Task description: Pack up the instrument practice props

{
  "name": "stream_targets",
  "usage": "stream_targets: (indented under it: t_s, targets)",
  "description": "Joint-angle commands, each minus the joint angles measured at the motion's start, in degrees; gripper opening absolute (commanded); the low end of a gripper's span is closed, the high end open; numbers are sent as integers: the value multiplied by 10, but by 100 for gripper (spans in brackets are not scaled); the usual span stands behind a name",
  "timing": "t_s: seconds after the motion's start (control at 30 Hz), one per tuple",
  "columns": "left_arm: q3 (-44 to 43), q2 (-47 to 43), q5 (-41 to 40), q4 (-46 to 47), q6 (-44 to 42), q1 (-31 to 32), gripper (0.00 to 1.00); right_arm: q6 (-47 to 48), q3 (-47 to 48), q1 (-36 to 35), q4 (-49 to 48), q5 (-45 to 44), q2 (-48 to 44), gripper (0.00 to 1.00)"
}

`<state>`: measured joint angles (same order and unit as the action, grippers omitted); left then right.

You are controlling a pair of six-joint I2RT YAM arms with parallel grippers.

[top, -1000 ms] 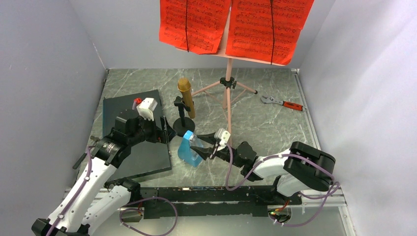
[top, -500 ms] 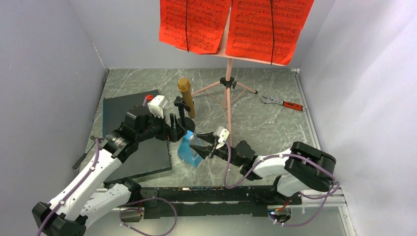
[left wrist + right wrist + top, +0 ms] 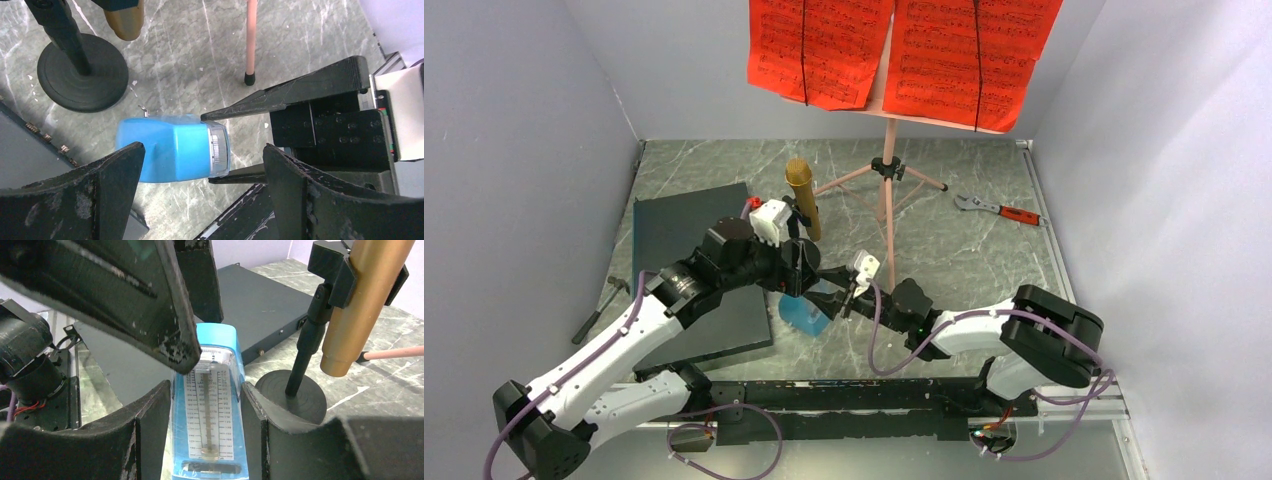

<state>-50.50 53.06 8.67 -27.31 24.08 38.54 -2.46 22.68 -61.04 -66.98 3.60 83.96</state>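
OK, the right end effector (image 3: 205,390) is clamped on the small blue metronome with the clear front (image 3: 170,155), one finger on each side, scale face towards its wrist. I read the side grip as leaving the blue back and top free for the other arm.

The left end effector (image 3: 202,150) hangs directly above with its fingers fully apart, straddling the metronome and touching nothing. To me that looks like a handover or a steadying grip being set up.

The metronome is mid-bench (image 3: 964,260) towards the near edge, just nearside of the gold microphone's (image 3: 800,195) black round base (image 3: 82,75) and beside the right edge of the dark flat slab (image 3: 679,215). I can't tell if its foot is on the bench.

Pose: the left arm reaches diagonally from the near-left corner over the slab, wrist tipped down. The right arm lies low, stretched left along the near edge.
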Motion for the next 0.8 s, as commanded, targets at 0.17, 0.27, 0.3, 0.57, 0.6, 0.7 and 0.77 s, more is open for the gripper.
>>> stream_targets:
  t_s: [0.17,0.27,0.3,0.57,0.6,0.7,0.77]
  targets:
    - [-22,26,-66,-8,-18,39,94,-32,-23,1,189,26,44,0]
    - [-25,36,-85,-17,-19,48,94,-33,-25,1,187,24,42,1]
    - [-27,39,-86,-20,-20,51,94,-33,-23,1,190,24,41,2]
    - [-40,61,-108,-31,-25,69,75,-23,-13,1,204,26,37,10]
    - [-40,62,-109,-31,-26,70,72,-22,-14,1,203,27,36,11]
    - [-40,65,-109,-33,-28,73,63,-22,-15,1,203,27,31,18]
    - [-40,65,-109,-34,-30,74,57,-21,-17,1,201,27,23,25]
